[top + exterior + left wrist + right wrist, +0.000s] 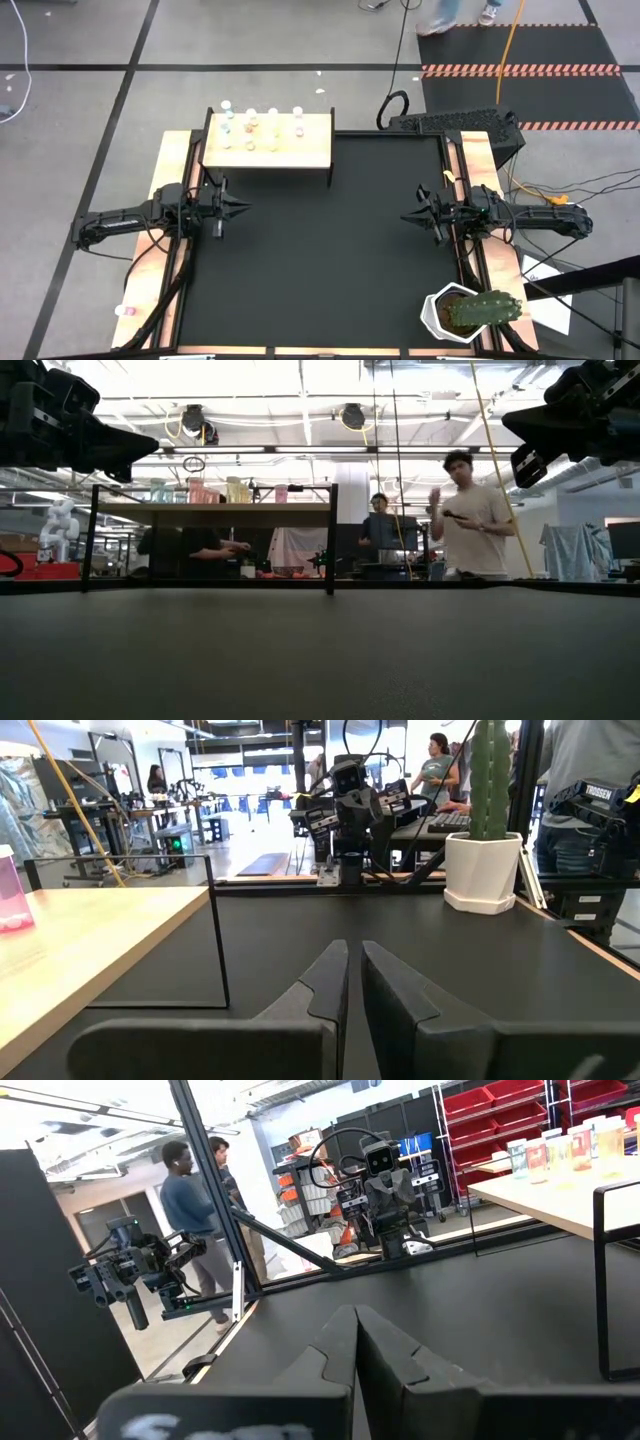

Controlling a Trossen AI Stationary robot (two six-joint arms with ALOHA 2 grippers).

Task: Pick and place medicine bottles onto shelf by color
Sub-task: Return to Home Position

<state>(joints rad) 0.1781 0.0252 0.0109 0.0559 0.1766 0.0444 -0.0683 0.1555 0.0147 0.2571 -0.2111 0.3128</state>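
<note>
Left gripper (243, 208): hung low over the left side of the dark surface (330, 270), just in front of the shelf's near edge and pointing toward the middle. Its fingers (325, 975) were drawn together with only a sliver between them, and they held nothing.
Right gripper (407, 216): hung over the right side of the surface, pointing back at the left gripper and well apart from it. Its fingers (335, 1340) were pressed together and empty.
Shelf (300, 155): a pale wood board on dark legs that stood at the far left corner of the surface.
Medicine bottles (262, 127): stood upright on the far half of the shelf top, in four short rows running front to back. The low view showed bluish, pink and yellow-tan bodies grouped side by side. How many there were of each colour could not be told.
White pot (438, 312): sat at the near right corner of the surface and held a green cactus (487, 309), far from the shelf.
People (475, 510): several stood in the room beyond the surface, none of them touching it.
</note>
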